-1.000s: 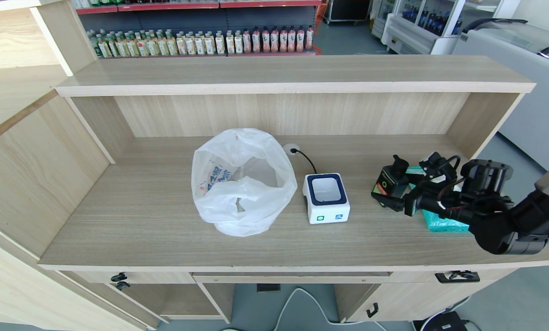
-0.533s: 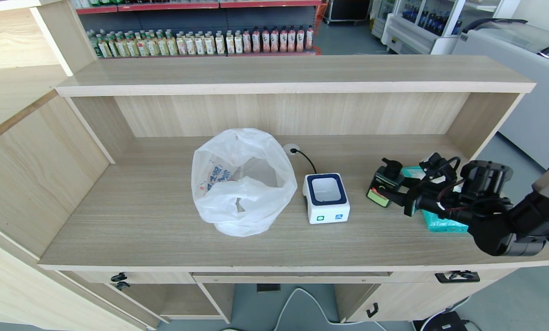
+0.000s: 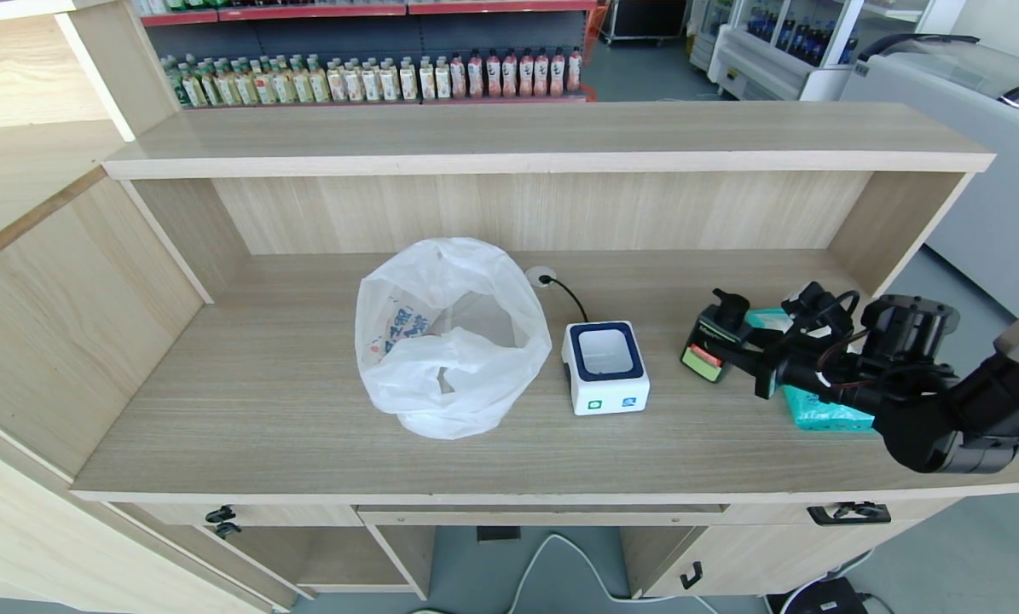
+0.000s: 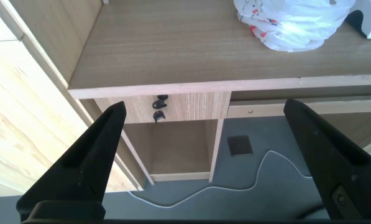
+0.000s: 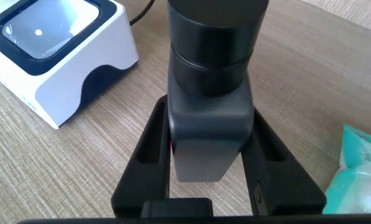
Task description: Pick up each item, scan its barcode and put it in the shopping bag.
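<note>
Counter [image 3: 262,409] action: right fingers [image 5: 141,162] clamp the dark bottle [image 3: 714,341], scan and bagging to come; teal pack [image 3: 816,414] waits; left fingers [image 4: 92,155] gape empty.

You see only part of the teal tissue pack [image 3: 825,416] right of the scanner [image 3: 605,365], the right arm [image 3: 944,409] covering the rest, while the dark bottle [image 5: 211,124] by the scanner loses its cap end to the right wrist view's edge.

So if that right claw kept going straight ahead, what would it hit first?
Probably the cable behind the scanner: the right gripper, holding a dark bottle, aims just past its far side, with the shopping bag beyond. Depth is unclear.
</note>
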Controlling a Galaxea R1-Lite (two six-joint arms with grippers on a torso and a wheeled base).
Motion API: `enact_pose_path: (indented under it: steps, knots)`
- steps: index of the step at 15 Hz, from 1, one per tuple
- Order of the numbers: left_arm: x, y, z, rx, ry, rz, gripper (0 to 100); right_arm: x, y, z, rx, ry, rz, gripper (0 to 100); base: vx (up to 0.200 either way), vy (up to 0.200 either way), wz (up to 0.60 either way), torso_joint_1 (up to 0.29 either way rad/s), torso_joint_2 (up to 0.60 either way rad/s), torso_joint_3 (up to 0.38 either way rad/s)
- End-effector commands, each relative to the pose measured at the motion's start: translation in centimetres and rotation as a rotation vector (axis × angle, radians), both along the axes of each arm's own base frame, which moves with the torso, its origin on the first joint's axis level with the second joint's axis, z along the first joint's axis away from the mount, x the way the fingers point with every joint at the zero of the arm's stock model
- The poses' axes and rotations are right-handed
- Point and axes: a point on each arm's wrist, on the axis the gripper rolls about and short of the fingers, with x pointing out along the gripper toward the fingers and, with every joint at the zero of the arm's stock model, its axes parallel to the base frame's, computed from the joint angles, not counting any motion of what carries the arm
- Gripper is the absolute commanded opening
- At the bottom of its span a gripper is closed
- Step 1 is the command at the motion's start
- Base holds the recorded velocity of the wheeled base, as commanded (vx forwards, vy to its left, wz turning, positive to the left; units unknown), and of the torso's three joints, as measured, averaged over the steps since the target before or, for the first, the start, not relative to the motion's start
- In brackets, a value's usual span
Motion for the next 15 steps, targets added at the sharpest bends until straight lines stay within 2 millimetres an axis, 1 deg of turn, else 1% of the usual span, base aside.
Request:
enact_pose_path:
  steps: [1, 2, 3, 4, 6, 7, 8, 9, 10, 11, 12, 13, 15]
  knots:
    - [0.0, 0.0, 0.0, 0.000, -0.001, 0.000, 100, -0.5, 0.0, 1.4, -0.072, -0.093, 0.010, 0, 0.000, 0.000, 0.00, 0.000, 0.00, 0.000]
    - [0.0, 0.0, 0.0, 0.000, -0.001, 0.000, 100, -0.5, 0.0, 1.9, -0.102, -0.131, 0.013, 0, 0.000, 0.000, 0.00, 0.000, 0.00, 0.000]
    - [0.0, 0.0, 0.0, 0.000, -0.001, 0.000, 100, -0.8, 0.0, 4.4, -0.171, -0.277, 0.010, 0, 0.000, 0.000, 0.00, 0.000, 0.00, 0.000]
    - [0.0, 0.0, 0.0, 0.000, -0.001, 0.000, 100, -1.2, 0.2, 6.0, -0.218, -0.355, 0.010, 0, 0.000, 0.000, 0.00, 0.000, 0.00, 0.000]
    - [0.0, 0.0, 0.0, 0.000, -0.001, 0.000, 100, -3.2, 0.6, 9.5, -0.296, -0.502, 0.011, 0, 0.000, 0.000, 0.00, 0.000, 0.00, 0.000]
    - [0.0, 0.0, 0.0, 0.000, -0.001, 0.000, 100, -3.7, 0.9, 10.2, -0.305, -0.532, 0.016, 0, 0.000, 0.000, 0.00, 0.000, 0.00, 0.000]
    - [0.0, 0.0, 0.0, 0.000, -0.001, 0.000, 100, -5.7, 1.9, 11.8, -0.326, -0.594, 0.036, 0, 0.000, 0.000, 0.00, 0.000, 0.00, 0.000]
    - [0.0, 0.0, 0.0, 0.000, -0.001, 0.000, 100, -7.3, 2.1, 12.3, -0.329, -0.603, 0.041, 0, 0.000, 0.000, 0.00, 0.000, 0.00, 0.000]
    - [0.0, 0.0, 0.0, 0.000, -0.001, 0.002, 100, -10.1, 2.7, 12.9, -0.326, -0.621, 0.064, 0, 0.000, 0.000, 0.00, 0.000, 0.00, 0.000]
    - [0.0, 0.0, 0.0, 0.000, -0.001, 0.000, 100, -12.2, 3.0, 13.5, -0.327, -0.651, 0.091, 0, 0.000, 0.000, 0.00, 0.000, 0.00, 0.000]
    - [0.0, 0.0, 0.0, 0.000, -0.001, 0.002, 100, -15.2, 3.2, 14.1, -0.338, -0.691, 0.108, 0, 0.000, 0.000, 0.00, 0.000, 0.00, 0.000]
    - [0.0, 0.0, 0.0, 0.000, -0.001, 0.000, 100, -17.4, 3.1, 13.9, -0.342, -0.689, 0.112, 0, 0.000, 0.000, 0.00, 0.000, 0.00, 0.000]
    - [0.0, 0.0, 0.0, 0.000, -0.001, 0.002, 100, -19.9, 3.4, 13.0, -0.351, -0.690, 0.137, 0, 0.000, 0.000, 0.00, 0.000, 0.00, 0.000]
